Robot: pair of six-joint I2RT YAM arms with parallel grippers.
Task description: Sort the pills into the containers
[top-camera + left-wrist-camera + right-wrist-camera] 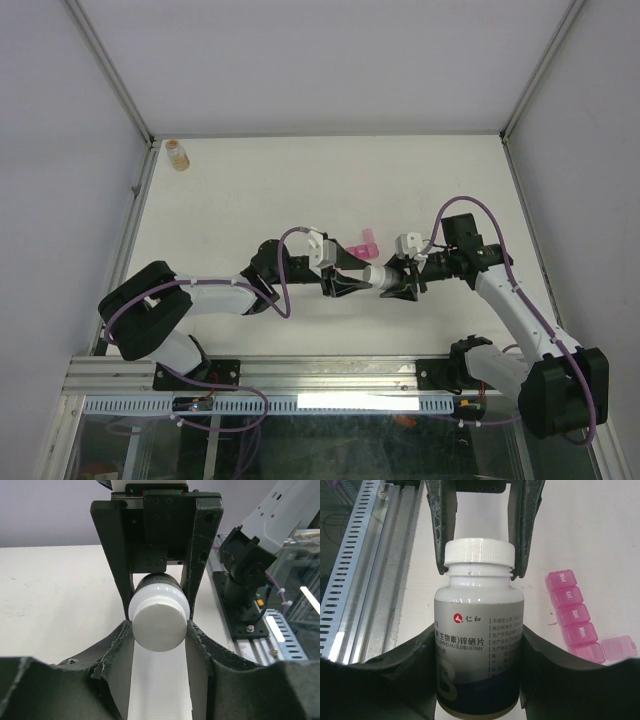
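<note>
Seen from above, both arms bend inward, wrists facing each other at mid-frame. The left pincer (360, 281) pinches the cap (479, 551) of a white-capped bottle (479, 645). The right pincer (392, 280) clasps its body.

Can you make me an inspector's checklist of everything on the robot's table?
Surface: white table, flat.
Job's things: pink pill box lies flat on the table beside the arms, with one end lid flipped open. Pills: nothing seen.
Clutter: small amber bottle stands in the far left corner.
Grippers: right tool is shut on the body of a white bottle; left tool is shut on its cap.
Cables: purple cables loop along both arms.
Surroundings: pale walls, and a metal rail at the near edge.
</note>
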